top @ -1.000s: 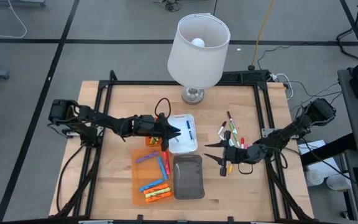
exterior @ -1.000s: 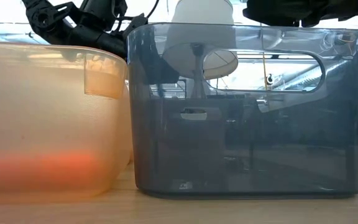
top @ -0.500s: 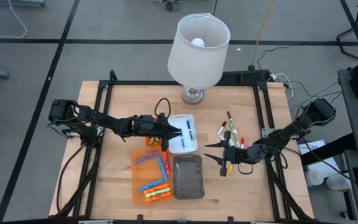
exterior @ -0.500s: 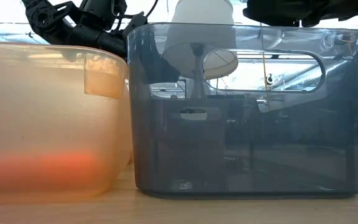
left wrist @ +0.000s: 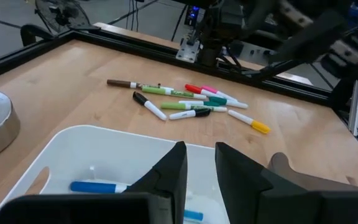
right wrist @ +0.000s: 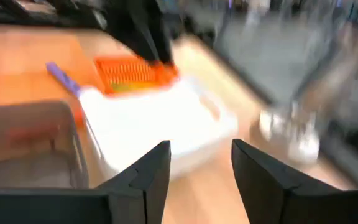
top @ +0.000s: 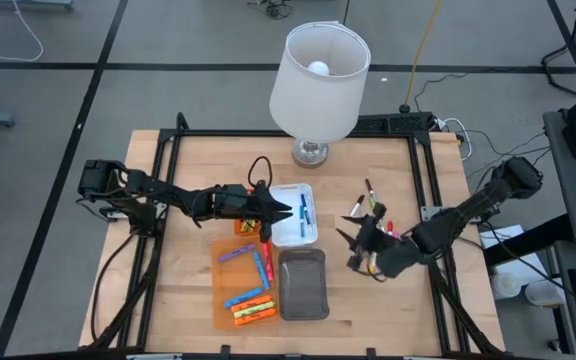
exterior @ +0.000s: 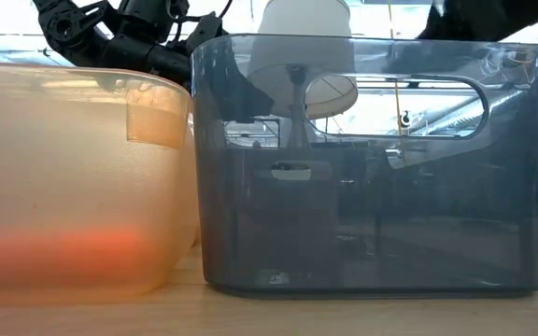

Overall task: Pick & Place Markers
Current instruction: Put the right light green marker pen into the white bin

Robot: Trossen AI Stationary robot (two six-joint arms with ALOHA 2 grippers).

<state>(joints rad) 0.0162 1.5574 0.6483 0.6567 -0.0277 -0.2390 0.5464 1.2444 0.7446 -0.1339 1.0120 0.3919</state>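
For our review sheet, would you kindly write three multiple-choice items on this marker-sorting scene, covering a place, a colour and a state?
1. The loose markers lie:
A. on the floor
B. on the bare table, between the white tray and the right arm
C. stacked on a chair

2. The markers in the white tray are:
A. red
B. yellow
C. blue

3. The right gripper is:
A. open and empty
B. shut on a marker
C. shut on a cloth

Answers:
1 B, the high view shows them scattered on the wood.
2 C, both the high and left wrist views show blue barrels.
3 A, its wrist view shows the fingers wide apart with nothing between.
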